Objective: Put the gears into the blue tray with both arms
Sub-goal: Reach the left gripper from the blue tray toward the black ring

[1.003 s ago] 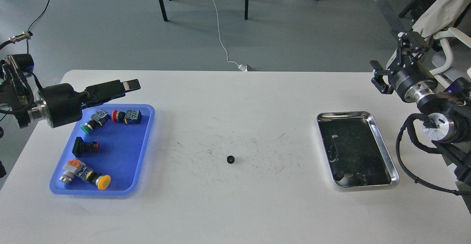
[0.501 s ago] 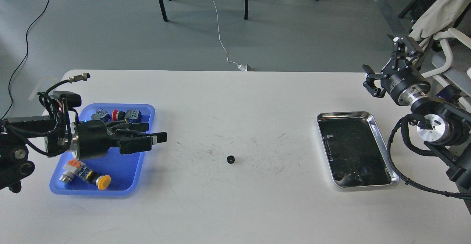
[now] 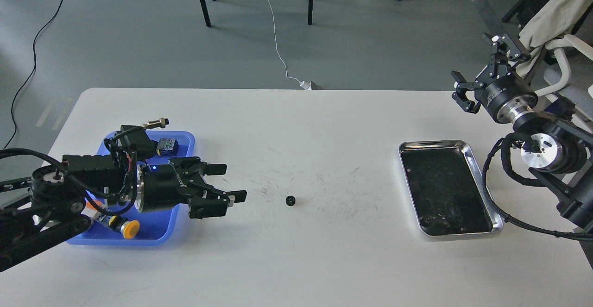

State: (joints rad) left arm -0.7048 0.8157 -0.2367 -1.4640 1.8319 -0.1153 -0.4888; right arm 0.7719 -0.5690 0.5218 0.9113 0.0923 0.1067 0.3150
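Note:
One tiny black gear [image 3: 290, 200] lies alone on the white table near its middle. The blue tray [image 3: 153, 235] sits at the left, largely covered by my left arm, and holds colourful push-button switches [image 3: 125, 226]. My left gripper [image 3: 229, 182] points right, just past the tray's right rim, open and empty, about a hand's width left of the gear. My right gripper [image 3: 477, 73] hangs high at the far right, above the table's back edge, open and empty.
A shiny steel tray [image 3: 482, 182] with a dark inside sits at the right, with small dark parts [image 3: 438, 222] in its near end. Chair legs and cables lie on the floor beyond the table's far edge.
My left arm swung down and rightward over the blue tray, its gripper now past the tray's right rim, closer to the gear. The right gripper drifted slightly left.

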